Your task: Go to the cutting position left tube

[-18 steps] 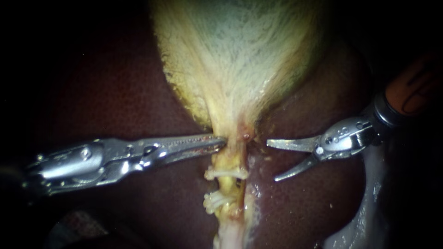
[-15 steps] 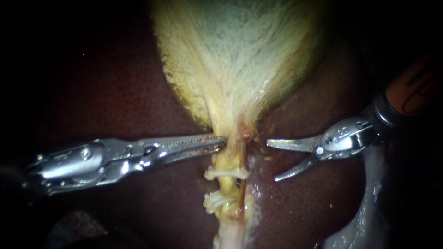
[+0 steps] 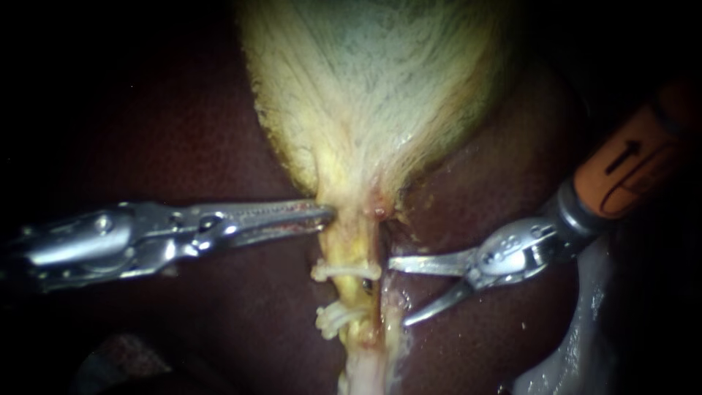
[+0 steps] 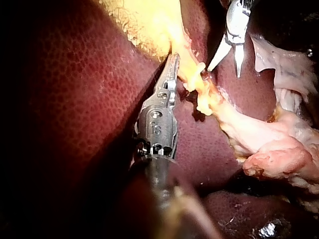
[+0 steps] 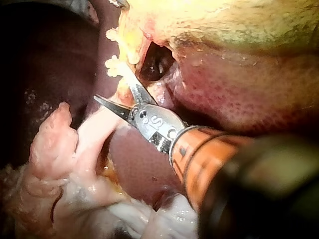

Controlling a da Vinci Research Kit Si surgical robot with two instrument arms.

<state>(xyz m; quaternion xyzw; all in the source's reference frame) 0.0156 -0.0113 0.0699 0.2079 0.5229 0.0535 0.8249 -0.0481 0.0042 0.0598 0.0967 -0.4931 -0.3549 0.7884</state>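
The hand of my right instrument (image 3: 398, 292) is a pair of slim curved blades, standing well open with nothing between them. The upper blade's tip sits just beside the right end of the upper clip (image 3: 342, 271). The lower blade angles down over the liver (image 3: 183, 132), clear of the stalk. In the right wrist view one blade tip lies against the clipped strand and the other points away from it.

The left tube (image 3: 348, 294) is the yellow strand running down from the narrow end of the gallbladder (image 3: 373, 88), on the left side of the stalk. Two white clips cross it, the upper one and a lower clip (image 3: 335, 319) near it, with a short bare stretch between them and a small dark hole just to its right.

My left instrument (image 3: 327, 214) comes in level from the left. Its hand is closed, the jaws together on the edge of the gallbladder where it tapers, just above the upper clip, and it seems to be holding that tissue taut.

I judge the approach nearly done: the blades are beside the tube, not yet around it. The next move calls for a small advance leftward and slightly downward, blades kept open. They should take in the bare stretch between the clips, square across, touching neither clip nor the liver beneath.
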